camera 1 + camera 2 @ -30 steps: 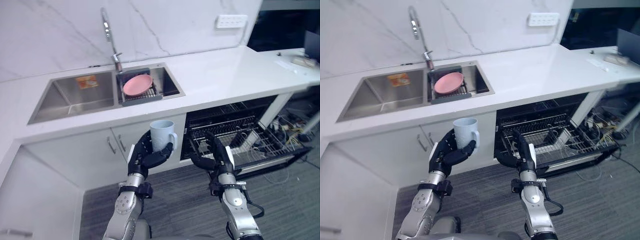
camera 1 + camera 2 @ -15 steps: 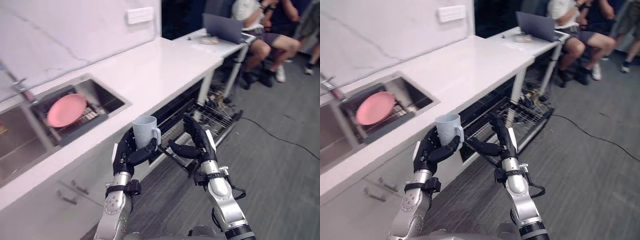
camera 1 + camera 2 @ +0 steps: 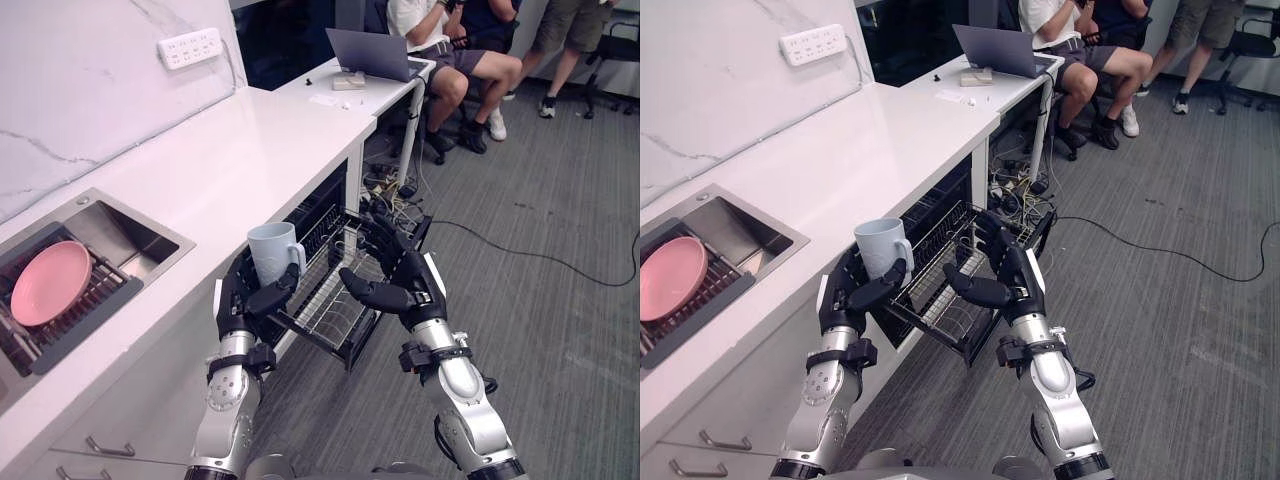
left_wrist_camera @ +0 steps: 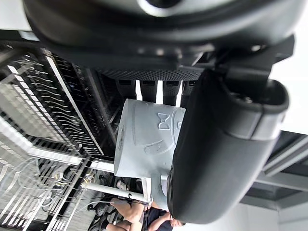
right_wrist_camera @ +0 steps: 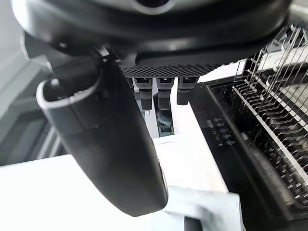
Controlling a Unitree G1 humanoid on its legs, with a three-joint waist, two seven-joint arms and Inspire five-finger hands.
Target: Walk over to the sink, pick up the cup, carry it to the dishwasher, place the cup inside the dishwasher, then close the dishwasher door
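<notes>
Currently you hold the pale blue-grey ceramic cup [image 3: 272, 252] upright in your left hand [image 3: 243, 298], fingers and thumb curled round its body, just above the near end of the pulled-out wire dishwasher rack [image 3: 322, 306]. Your right hand [image 3: 404, 289] hovers beside it over the rack, fingers loosely spread, holding nothing.

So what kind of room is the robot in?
Probably a kitchen nook in an office: a counter sink holding a pink plate, an open dishwasher with its rack pulled out, and people seated by a laptop beyond.
</notes>
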